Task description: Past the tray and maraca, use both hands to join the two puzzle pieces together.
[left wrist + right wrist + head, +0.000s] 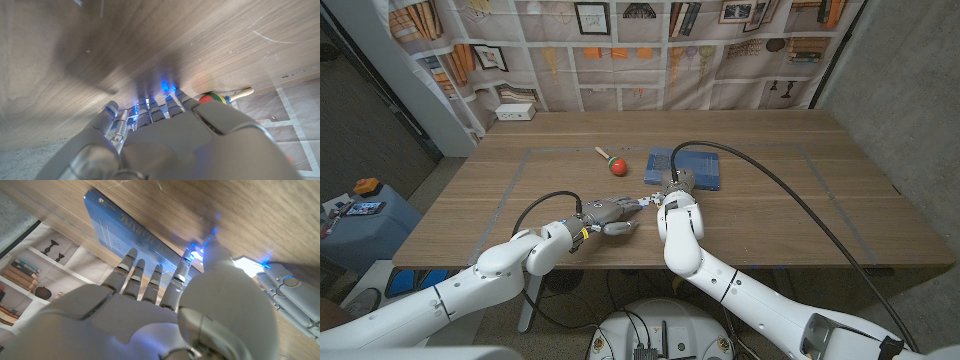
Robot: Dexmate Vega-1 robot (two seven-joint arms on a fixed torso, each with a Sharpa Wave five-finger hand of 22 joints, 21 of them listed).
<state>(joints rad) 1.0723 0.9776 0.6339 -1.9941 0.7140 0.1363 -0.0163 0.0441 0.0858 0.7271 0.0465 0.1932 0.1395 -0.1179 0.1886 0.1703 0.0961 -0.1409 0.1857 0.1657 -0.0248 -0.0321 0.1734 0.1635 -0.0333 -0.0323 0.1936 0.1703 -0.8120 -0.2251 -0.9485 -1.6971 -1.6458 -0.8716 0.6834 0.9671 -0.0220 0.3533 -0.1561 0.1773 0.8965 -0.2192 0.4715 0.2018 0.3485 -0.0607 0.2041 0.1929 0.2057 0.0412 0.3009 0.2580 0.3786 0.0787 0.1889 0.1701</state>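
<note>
My two hands meet near the table's front middle, on the near side of the tray and maraca. My left hand [611, 213] reaches right with its fingers stretched toward my right hand [678, 190], almost touching it. A small pale puzzle piece [248, 267] is held in my right hand, next to my left hand's fingers [286, 294]. In the right wrist view my right hand [165, 305] has straight, spread fingers. In the left wrist view my left hand [165, 135] points its fingers down at the wood. My left hand grips nothing.
The blue tray [686, 158] lies just beyond my right hand, its edge [130, 235] under the fingertips. The maraca [613, 162], with a red head and wooden handle, lies left of the tray and also appears as maraca [216, 98]. Bare wood stretches to both sides.
</note>
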